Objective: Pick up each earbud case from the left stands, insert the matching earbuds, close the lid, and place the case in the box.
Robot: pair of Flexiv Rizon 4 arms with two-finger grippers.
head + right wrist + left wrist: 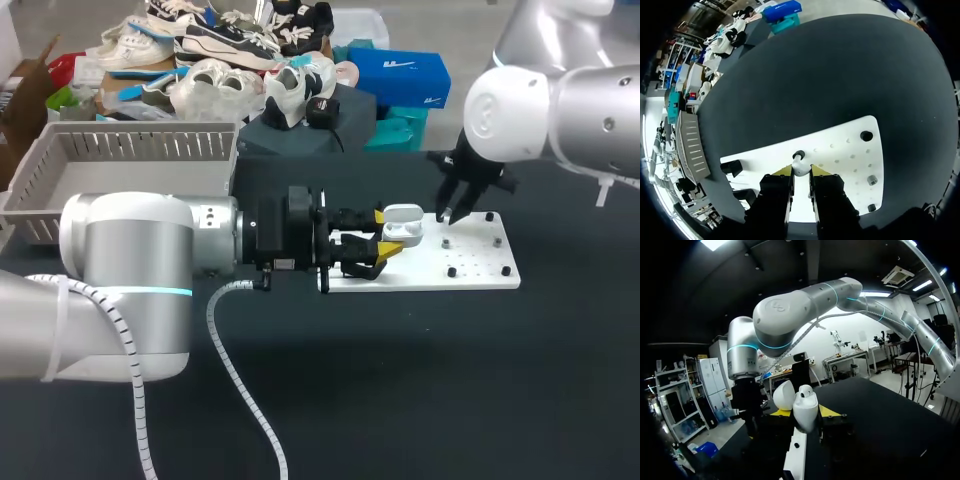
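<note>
- Left arm: fat silver-grey cylinders with rounded caps. Thin cyan light band along the big housing's six o'clock edge.
- Flange carries small dark screws, then a black wrist block.
- White spiral-wrapped cable runs off toward six o'clock. White zip tie round the link.
- Left gripper: black body, yellow tips.
- Right arm: same silver shell. White tag at its three o'clock side, possibly a tie end.
- Right gripper: two blocky black fingers, yellow tips.
</note>
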